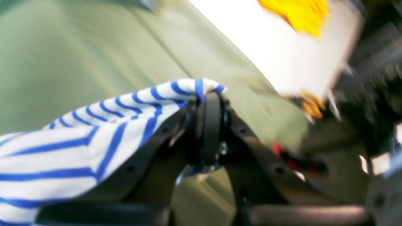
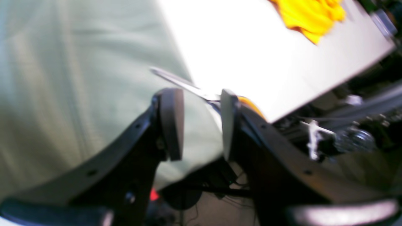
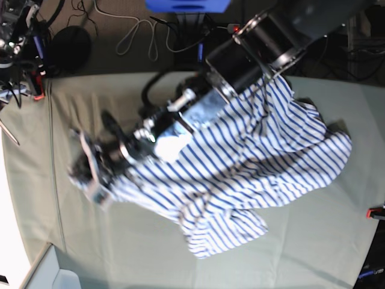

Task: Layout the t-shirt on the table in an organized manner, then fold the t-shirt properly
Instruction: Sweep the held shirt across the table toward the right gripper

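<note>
The t-shirt [image 3: 258,156], white with blue stripes, lies crumpled across the middle and right of the table [image 3: 313,241]. My left arm reaches over it from the top right. My left gripper [image 3: 90,174] is shut on a bunched edge of the t-shirt and holds it at the left of the table, blurred by motion. In the left wrist view the gripper [image 1: 209,91] pinches the striped cloth [image 1: 78,141] above the green table [image 1: 78,56]. My right gripper [image 2: 201,122] is open and empty over the table's edge [image 2: 62,94]. I cannot make it out in the base view.
A white surface [image 2: 251,56] beside the table carries a yellow cloth [image 2: 311,15], also in the left wrist view [image 1: 301,15]. Red clamps sit at the table's edges [image 3: 376,212] [image 3: 37,95]. Cables [image 3: 138,33] lie on the floor behind. A pale box corner [image 3: 54,274] is at the bottom left.
</note>
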Available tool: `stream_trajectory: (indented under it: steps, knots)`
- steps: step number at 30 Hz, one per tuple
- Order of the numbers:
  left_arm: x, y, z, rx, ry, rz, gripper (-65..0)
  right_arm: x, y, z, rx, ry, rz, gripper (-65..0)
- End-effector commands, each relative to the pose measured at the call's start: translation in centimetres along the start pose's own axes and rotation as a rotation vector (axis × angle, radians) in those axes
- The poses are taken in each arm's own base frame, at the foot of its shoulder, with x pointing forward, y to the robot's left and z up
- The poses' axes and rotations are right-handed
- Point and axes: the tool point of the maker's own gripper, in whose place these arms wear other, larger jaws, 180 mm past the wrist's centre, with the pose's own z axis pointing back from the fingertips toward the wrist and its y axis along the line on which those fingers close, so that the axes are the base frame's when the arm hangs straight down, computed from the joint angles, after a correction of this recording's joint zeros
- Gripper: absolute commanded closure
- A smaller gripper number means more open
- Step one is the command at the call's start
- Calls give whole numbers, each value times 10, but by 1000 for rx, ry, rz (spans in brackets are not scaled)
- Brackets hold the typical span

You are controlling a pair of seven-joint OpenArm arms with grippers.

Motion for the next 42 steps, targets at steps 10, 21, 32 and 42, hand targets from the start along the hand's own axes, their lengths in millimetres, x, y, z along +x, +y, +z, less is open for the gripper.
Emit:
stream_trajectory:
  steps: [10,21,32,42]
  knots:
    - [-31,-35,1,-97,86,23,-345,-1,6,9,-2,-16,-32,-204]
    - [-14,158,164,404,-190,284,-374,-8,37,16,84,2,-57,-204]
    - [-81,285,396,1076,-359,516,-375,-10,70,22,211,7,-74,-203]
    - [-122,344,428,1213,-345,669,-375,-12,87,26,254,13,-72,-202]
